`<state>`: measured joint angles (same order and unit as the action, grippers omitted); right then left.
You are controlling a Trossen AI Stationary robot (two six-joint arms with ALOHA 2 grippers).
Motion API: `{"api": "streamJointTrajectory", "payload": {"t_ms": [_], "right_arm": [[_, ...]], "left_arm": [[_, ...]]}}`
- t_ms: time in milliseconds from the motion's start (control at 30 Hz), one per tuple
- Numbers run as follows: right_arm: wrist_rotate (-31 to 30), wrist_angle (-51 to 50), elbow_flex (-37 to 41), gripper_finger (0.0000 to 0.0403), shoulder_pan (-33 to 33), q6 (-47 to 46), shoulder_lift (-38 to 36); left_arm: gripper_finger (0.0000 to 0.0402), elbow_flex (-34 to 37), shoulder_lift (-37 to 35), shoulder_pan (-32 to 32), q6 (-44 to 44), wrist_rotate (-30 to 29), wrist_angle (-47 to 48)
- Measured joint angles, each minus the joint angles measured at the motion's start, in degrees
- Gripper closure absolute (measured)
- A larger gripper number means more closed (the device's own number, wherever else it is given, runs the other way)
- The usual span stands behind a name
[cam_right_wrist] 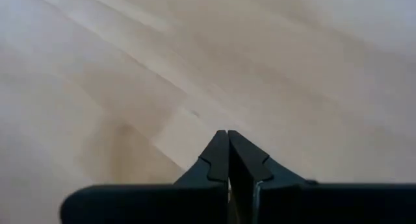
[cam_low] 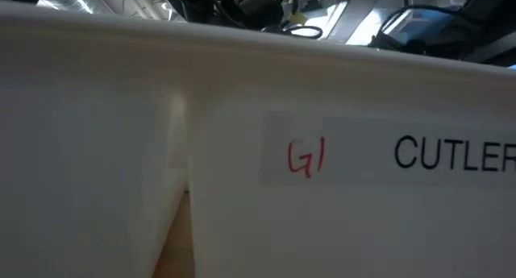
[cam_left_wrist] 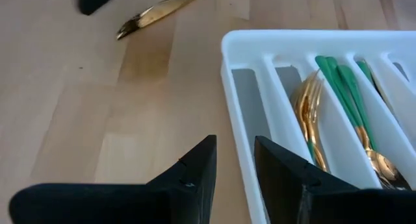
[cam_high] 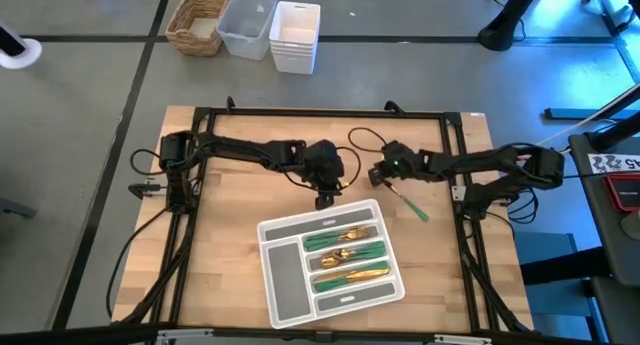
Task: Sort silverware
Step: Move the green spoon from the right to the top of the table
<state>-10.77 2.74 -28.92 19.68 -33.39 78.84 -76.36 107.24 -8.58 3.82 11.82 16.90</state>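
Observation:
A grey compartmented tray (cam_high: pixel 285 285) lies on the wooden table, and its white wall (cam_low: pixel 242 149) fills the low view. Several gold-headed, green-handled forks, spoons and knives (cam_high: pixel 345 255) lie in its compartments (cam_left_wrist: pixel 338 87). One more piece of silverware (cam_high: pixel 412 205) lies on the table right of the tray, its gold head (cam_left_wrist: pixel 153 15) toward my right gripper (cam_high: pixel 382 177). That gripper is shut (cam_right_wrist: pixel 227 134) low over the wood. My left gripper (cam_high: pixel 325 197) is open (cam_left_wrist: pixel 234 165) just above the tray's far edge, touching nothing. My right gripper stands with shut fingers at the gold head end of the loose piece (cam_high: pixel 392 187). Its own wrist view shows only bare wood past the fingertips. Whether the fingers touch the piece I cannot tell.
Beyond the table's far edge stand a wicker basket (cam_high: pixel 197 23), a clear bin (cam_high: pixel 246 23) and a stack of white bins (cam_high: pixel 295 35). A black frame (cam_high: pixel 320 113) runs around the table. Bare wood shows left of the tray (cam_high: pixel 220 275).

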Motion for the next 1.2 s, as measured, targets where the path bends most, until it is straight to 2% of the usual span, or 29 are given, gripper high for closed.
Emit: {"api": "streamJointTrajectory", "payload": {"t_ms": [133, 333, 433, 567, 667, 767, 1000, 1200], "right_arm": [[1.4, -5.9, -5.6, 0.0402, -0.1, 4.4, -3.2], [-1.1, -31.1, -19.2, 0.0402, -0.2, 8.1, -9.8], [-2.1, -42.3, -25.6, 0.0402, -0.2, 7.9, -13.0], [-0.6, -56.2, -31.0, 0.0402, -1.1, 1.5, -16.6], [-0.5, -64.3, -30.9, 0.0402, -5.1, -4.2, -18.3], [-0.2, -69.9, -29.3, 0.0402, -12.2, -11.6, -18.9], [-0.4, -68.6, -21.9, 0.0402, -29.9, -30.3, -17.2], [-0.8, -66.8, -14.5, 0.0402, -40.8, -45.9, -15.2]], "left_arm": [[0.0304, 0.0, 0.0, 0.4, -2.4, 0.0, -1.4], [0.0304, 0.0, 0.0, 0.8, -2.9, -0.1, -11.6], [0.0304, 0.0, 0.0, 1.1, -4.0, -0.1, -18.3], [0.0304, 0.0, 0.0, 1.1, -4.0, -0.2, -21.6], [0.0304, 0.0, 0.1, 1.1, -4.0, -0.2, -22.1], [0.0304, 0.0, 0.1, 1.0, -4.1, -0.3, -21.6], [0.0304, 0.0, 0.1, 1.0, -5.4, -0.3, -20.8], [0.0304, 0.0, 0.1, 1.0, -5.4, -0.3, -17.8]]}}
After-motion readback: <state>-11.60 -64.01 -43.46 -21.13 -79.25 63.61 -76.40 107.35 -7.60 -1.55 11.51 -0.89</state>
